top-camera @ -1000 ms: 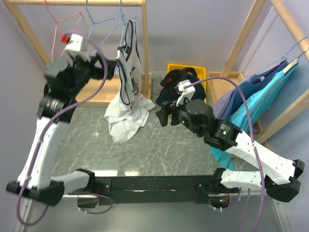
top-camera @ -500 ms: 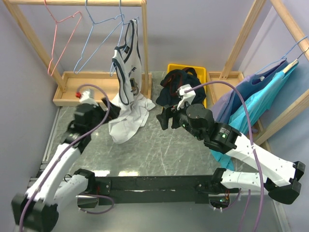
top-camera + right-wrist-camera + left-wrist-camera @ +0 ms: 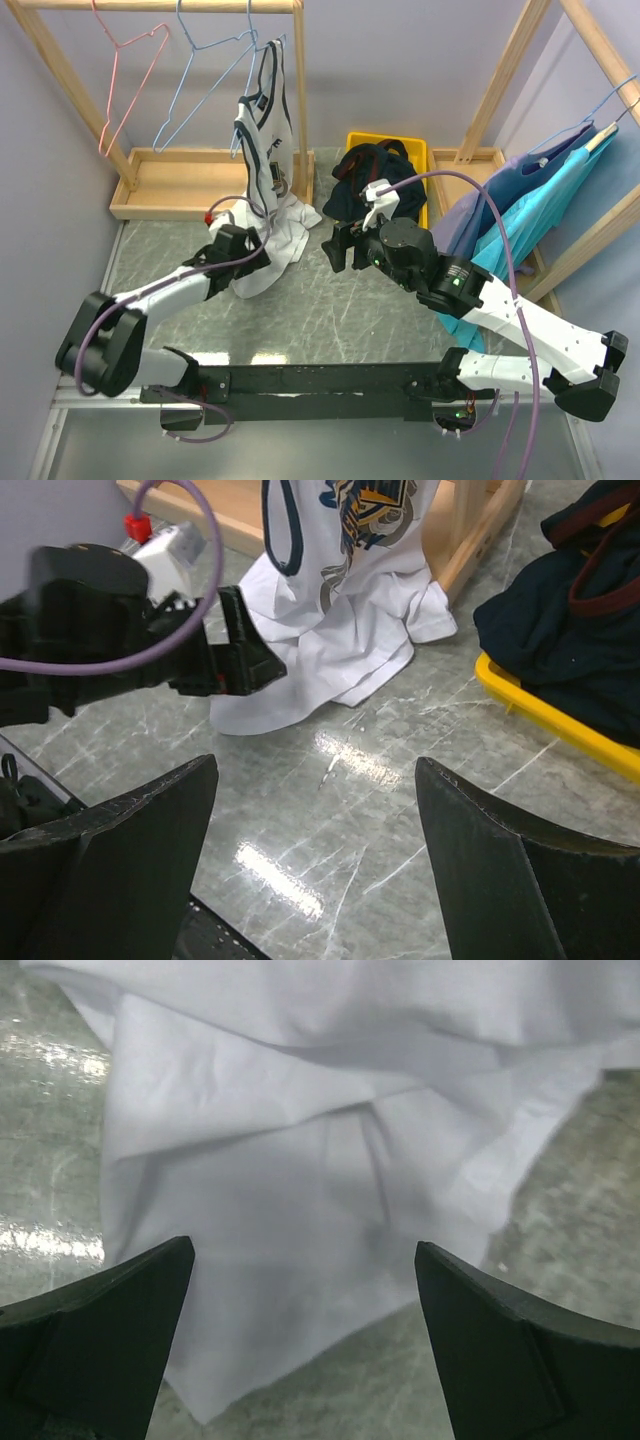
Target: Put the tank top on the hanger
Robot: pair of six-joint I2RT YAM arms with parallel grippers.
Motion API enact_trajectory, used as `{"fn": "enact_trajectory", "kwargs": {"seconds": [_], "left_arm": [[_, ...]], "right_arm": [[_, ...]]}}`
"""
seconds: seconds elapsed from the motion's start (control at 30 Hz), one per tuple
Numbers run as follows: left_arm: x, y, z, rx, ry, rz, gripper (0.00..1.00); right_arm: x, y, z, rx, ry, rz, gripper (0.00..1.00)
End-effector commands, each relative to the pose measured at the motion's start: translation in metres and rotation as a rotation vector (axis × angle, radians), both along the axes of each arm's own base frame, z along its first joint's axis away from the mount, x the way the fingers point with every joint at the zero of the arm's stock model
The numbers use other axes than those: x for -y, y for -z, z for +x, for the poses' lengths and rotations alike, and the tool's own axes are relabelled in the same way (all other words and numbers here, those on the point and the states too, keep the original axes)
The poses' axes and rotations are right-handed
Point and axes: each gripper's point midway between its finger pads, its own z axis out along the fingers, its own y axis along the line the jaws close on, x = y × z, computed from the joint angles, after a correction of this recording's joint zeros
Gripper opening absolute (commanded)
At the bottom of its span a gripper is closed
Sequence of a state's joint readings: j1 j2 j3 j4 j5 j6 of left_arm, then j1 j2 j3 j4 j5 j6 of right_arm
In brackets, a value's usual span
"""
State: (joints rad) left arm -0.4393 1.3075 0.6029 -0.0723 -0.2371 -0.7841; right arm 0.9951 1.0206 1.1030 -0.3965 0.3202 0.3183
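The tank top (image 3: 264, 130) hangs by its top from the wooden rail at the back, graphic side out; its white lower part lies crumpled on the table. It fills the left wrist view (image 3: 300, 1160) and shows in the right wrist view (image 3: 340, 640). A light-blue hanger (image 3: 172, 100) hangs bare on the rail to its left. My left gripper (image 3: 262, 262) is open, low over the table at the shirt's lower hem (image 3: 303, 1248), holding nothing. My right gripper (image 3: 335, 245) is open and empty above bare table (image 3: 315, 768), right of the shirt.
A pink hanger (image 3: 109, 100) hangs at the rail's left end. The rack's wooden post (image 3: 300, 110) and base tray (image 3: 170, 185) stand behind the shirt. A yellow bin (image 3: 415, 148) holds a navy garment (image 3: 365, 170). Teal and purple shirts (image 3: 540, 200) hang at right.
My left arm has dropped from rail height to the table and now sits at the tank top's lower hem. My right gripper has shifted slightly left.
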Motion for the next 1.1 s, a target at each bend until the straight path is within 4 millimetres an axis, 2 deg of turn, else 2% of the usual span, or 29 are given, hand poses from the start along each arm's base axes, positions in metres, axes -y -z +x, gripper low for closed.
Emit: {"fn": "enact_trajectory", "kwargs": {"seconds": [0.0,0.17,0.2,0.27,0.3,0.4,0.5,0.53,0.6,0.63,0.7,0.77,0.93,0.97,1.03,1.07], "left_arm": [[-0.005,-0.006,0.031,0.077,-0.131,0.068,0.99],[0.005,0.009,0.044,0.052,-0.143,0.109,0.99],[0.016,0.008,0.054,0.072,-0.137,0.107,0.99],[0.025,0.010,0.058,0.082,-0.122,0.108,0.99],[0.034,0.012,0.061,0.082,-0.110,0.103,0.98],[0.040,0.020,0.066,0.073,-0.122,0.101,0.93],[0.041,0.027,0.071,0.070,-0.141,0.111,0.67],[0.040,0.029,0.072,0.065,-0.144,0.114,0.48],[0.045,0.030,0.079,0.069,-0.136,0.114,0.33],[0.047,0.029,0.081,0.068,-0.134,0.116,0.16],[0.051,0.018,0.092,0.093,-0.131,0.116,0.01],[0.053,-0.002,0.103,0.144,-0.129,0.103,0.01],[0.047,-0.080,0.136,0.333,-0.138,0.008,0.01],[0.039,-0.095,0.146,0.367,-0.160,-0.004,0.01],[0.035,-0.119,0.160,0.424,-0.162,-0.026,0.01],[0.028,-0.137,0.172,0.463,-0.179,-0.043,0.01]], "right_arm": [[-0.005,-0.012,0.000,0.022,-0.007,0.048,0.88],[-0.002,-0.015,-0.001,0.028,-0.001,0.055,0.88],[-0.001,-0.017,-0.002,0.030,-0.002,0.060,0.88],[0.000,-0.015,-0.002,0.027,-0.001,0.062,0.88],[0.002,-0.016,-0.003,0.029,0.002,0.065,0.88],[0.006,-0.015,-0.003,0.031,0.015,0.061,0.88],[0.007,-0.015,-0.004,0.031,0.014,0.063,0.88],[0.006,-0.016,-0.004,0.032,0.013,0.065,0.88],[0.005,-0.015,-0.003,0.028,0.013,0.065,0.88],[0.004,-0.016,-0.003,0.028,0.011,0.067,0.88],[0.002,-0.015,-0.003,0.024,0.003,0.064,0.88],[0.001,-0.018,-0.004,0.024,-0.001,0.066,0.88],[0.003,-0.026,-0.002,0.037,0.008,0.074,0.88],[0.003,-0.027,-0.002,0.037,0.007,0.069,0.88],[0.003,-0.032,-0.002,0.044,0.007,0.072,0.88],[0.002,-0.032,-0.002,0.042,0.005,0.067,0.88]]}}
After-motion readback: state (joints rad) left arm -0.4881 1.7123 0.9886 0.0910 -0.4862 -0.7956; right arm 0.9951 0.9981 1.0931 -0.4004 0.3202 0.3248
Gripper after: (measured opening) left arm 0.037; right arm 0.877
